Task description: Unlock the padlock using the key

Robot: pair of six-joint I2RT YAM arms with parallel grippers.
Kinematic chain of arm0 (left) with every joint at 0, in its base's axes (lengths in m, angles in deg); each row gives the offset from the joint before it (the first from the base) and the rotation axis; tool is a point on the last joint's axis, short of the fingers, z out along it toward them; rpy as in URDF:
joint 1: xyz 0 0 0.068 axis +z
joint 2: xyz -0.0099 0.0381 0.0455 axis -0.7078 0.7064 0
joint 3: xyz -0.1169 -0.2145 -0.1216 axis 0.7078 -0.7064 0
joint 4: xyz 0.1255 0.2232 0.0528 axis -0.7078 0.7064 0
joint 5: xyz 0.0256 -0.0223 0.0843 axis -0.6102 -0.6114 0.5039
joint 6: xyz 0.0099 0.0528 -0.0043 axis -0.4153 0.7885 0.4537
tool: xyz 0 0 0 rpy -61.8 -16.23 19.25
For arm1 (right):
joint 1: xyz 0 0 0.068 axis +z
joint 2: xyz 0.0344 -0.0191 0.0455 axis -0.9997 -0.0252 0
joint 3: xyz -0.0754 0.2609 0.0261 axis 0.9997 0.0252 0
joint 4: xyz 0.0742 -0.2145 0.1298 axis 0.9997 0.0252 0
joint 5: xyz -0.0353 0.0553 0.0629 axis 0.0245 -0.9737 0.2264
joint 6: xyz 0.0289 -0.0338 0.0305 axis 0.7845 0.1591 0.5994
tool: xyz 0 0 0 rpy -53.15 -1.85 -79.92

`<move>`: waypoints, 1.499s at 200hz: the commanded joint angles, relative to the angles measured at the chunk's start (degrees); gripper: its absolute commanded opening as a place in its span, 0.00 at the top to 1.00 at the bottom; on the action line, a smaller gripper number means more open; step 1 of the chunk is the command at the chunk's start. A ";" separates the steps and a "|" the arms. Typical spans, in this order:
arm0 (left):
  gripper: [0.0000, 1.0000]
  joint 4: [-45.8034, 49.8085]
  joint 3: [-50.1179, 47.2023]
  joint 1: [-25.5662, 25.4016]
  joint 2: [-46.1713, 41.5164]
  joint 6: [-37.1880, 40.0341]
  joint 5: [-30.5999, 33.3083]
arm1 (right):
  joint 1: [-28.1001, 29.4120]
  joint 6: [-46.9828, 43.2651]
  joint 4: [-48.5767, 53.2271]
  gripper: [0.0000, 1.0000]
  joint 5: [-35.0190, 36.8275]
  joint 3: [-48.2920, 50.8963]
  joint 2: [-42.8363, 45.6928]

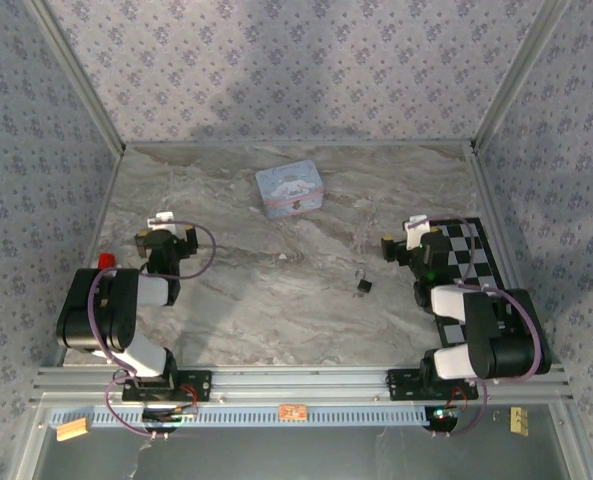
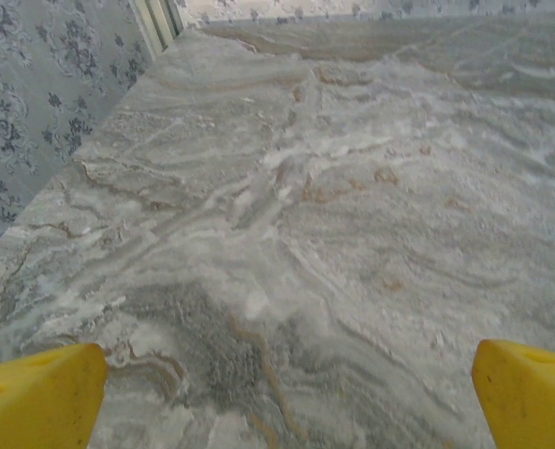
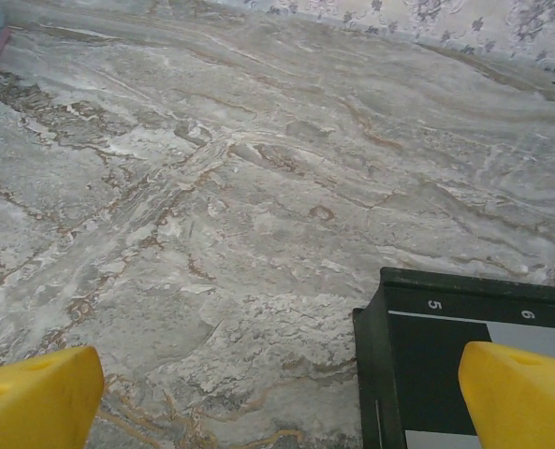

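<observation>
Padlock (image 1: 362,286) lies on the marble table (image 1: 276,310) near the right gripper (image 1: 404,240) — key too small to pick out. Left gripper (image 1: 168,225) sits well apart from it — both sets of fingers spread wide, holding nothing.

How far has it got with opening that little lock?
Nothing looks done yet. The padlock lies on the table between the arms, untouched. The left gripper and the right gripper are both open and empty. Left to do: pick up the padlock and the key, which I cannot make out here, and unlock it.
</observation>
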 commanded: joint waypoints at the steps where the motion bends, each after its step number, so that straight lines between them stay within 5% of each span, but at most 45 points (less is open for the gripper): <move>1: 0.00 0.48 1.11 0.60 -0.21 -1.90 -2.33 | -2.85 2.12 -1.84 0.01 -4.83 -1.55 -1.13; 28: 0.00 0.82 1.23 0.62 -0.37 -2.04 -2.54 | -6.47 5.99 -7.49 0.01 -7.60 -2.92 -8.79; 62: 0.00 0.83 1.22 0.70 -0.35 -2.03 -2.55 | -5.87 7.15 -2.91 0.01 -1.10 -4.53 -7.92; 300: 0.00 0.83 1.25 0.71 -0.29 -1.99 -2.56 | -5.45 6.90 -2.85 0.01 -0.50 -4.51 -7.84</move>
